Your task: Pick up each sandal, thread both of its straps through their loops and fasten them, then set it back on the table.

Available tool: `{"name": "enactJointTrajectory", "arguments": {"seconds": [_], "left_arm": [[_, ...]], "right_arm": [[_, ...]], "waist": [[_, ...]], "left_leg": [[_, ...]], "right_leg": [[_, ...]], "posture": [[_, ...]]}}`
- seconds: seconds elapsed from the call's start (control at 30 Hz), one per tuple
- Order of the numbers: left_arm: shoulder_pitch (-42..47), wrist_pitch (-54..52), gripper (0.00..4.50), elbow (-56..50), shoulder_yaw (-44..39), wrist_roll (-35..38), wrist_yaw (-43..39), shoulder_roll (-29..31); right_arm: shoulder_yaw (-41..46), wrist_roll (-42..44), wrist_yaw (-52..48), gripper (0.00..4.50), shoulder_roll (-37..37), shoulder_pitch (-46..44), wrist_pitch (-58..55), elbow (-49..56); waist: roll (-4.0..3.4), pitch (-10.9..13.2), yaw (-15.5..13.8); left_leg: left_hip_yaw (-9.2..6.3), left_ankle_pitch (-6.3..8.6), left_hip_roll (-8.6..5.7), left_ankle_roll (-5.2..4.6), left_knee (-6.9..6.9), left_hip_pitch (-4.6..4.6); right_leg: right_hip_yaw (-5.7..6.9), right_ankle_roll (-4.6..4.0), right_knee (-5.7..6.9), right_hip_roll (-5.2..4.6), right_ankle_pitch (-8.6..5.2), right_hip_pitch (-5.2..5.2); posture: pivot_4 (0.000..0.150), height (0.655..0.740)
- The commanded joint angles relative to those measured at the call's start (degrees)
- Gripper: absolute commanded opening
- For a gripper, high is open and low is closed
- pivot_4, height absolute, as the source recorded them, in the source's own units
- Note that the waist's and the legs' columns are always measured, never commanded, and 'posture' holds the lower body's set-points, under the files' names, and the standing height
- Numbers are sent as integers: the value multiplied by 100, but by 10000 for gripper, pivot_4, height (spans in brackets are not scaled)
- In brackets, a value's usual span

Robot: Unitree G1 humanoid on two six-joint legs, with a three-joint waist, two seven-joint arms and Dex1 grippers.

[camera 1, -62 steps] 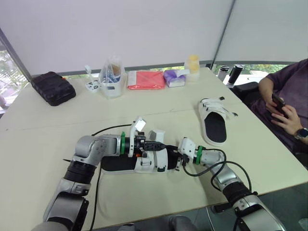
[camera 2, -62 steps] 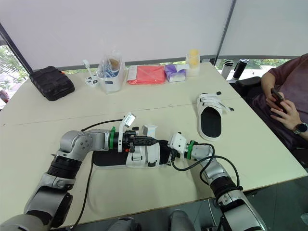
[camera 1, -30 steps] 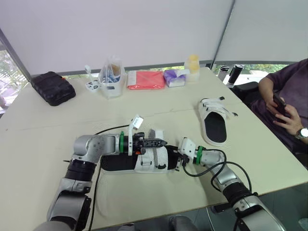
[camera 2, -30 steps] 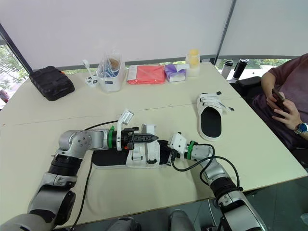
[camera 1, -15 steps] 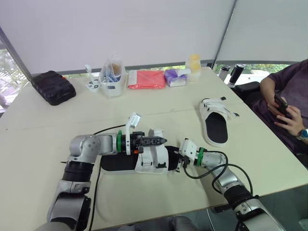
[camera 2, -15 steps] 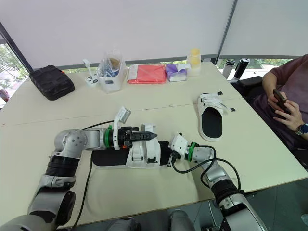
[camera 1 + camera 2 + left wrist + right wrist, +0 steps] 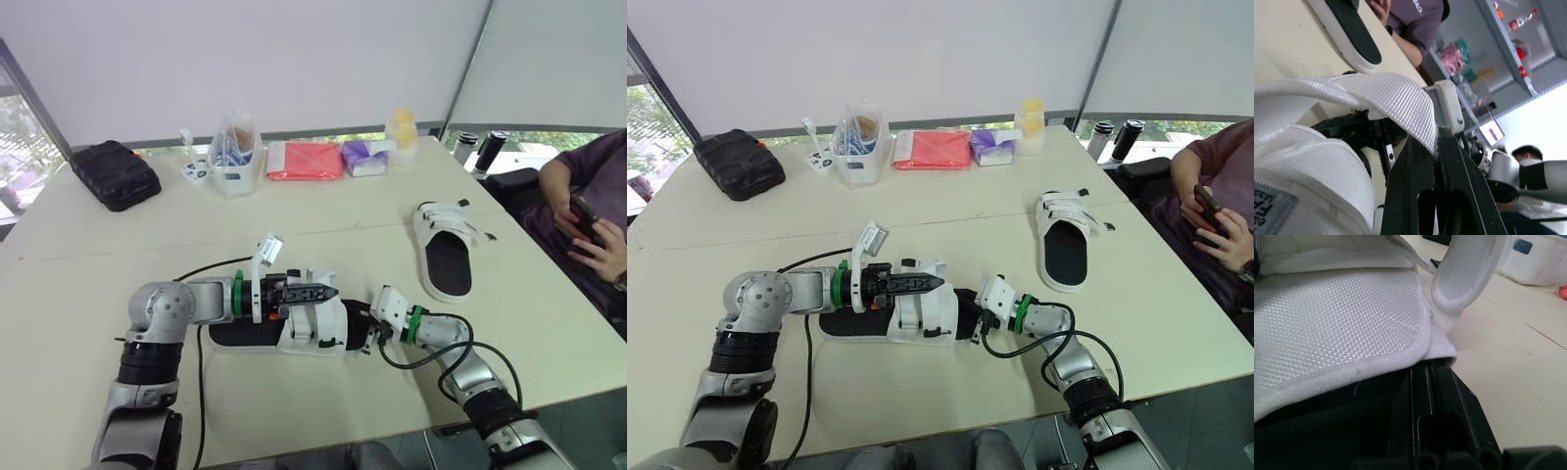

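sandal work on a pale worktop [image 7: 323, 211]. the near sandal [image 7: 294, 331], white mesh over a black sole, lies on the worktop near the front edge, in the middle, lengthwise from left to right, between the two arms. the left tool [image 7: 331, 291] reaches in from the left, just above the sandal's upper, its two black fingers clenched on the end of a white mesh strap [image 7: 1376, 98]; in the left wrist view the strap arches over and is pinched between the fingertips [image 7: 1420, 147]. the right tool [image 7: 366, 333] comes in from the right and meets the sandal's right end; in the right wrist view its fingers are pressed together at the edge of the sole, just under the white upper, gripping the sandal there. the far sandal [image 7: 449, 257] lies flat on the right side of the worktop, well apart from both tools, sole down, its straps at the far end. along the far edge, from left to right: a black case [image 7: 116, 174], a clear container [image 7: 233, 155], a red pouch [image 7: 306, 161], a purple pack [image 7: 365, 157] and a yellow bottle [image 7: 402, 132]. a person [image 7: 588, 215] sits at the right edge.
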State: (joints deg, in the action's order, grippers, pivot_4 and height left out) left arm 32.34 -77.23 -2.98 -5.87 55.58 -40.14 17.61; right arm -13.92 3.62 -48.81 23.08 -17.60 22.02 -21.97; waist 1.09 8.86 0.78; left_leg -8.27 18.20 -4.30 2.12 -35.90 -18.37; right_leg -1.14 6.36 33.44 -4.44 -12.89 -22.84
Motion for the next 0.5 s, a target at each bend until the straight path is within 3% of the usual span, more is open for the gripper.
{"name": "enactJointTrajectory", "arguments": {"seconds": [0.03,0.5], "left_arm": [[25,-26,894,-160,-210,203,146,-53],[-163,105,894,-333,99,104,284,-58]], "right_arm": [[-537,-472,-231,0,138,814,-785,-373],[-558,-497,-186,0,145,997,-964,-73]], "waist": [[-1,0,-7],[1,-11,-4]], "left_leg": [[0,3,0,-1,0,-2],[6,44,1,38,1,-10]], "right_leg": [[0,1,0,0,-2,-1],[-2,-13,6,1,-26,-27]], "posture": [[1500,7400],[1500,7400]]}}
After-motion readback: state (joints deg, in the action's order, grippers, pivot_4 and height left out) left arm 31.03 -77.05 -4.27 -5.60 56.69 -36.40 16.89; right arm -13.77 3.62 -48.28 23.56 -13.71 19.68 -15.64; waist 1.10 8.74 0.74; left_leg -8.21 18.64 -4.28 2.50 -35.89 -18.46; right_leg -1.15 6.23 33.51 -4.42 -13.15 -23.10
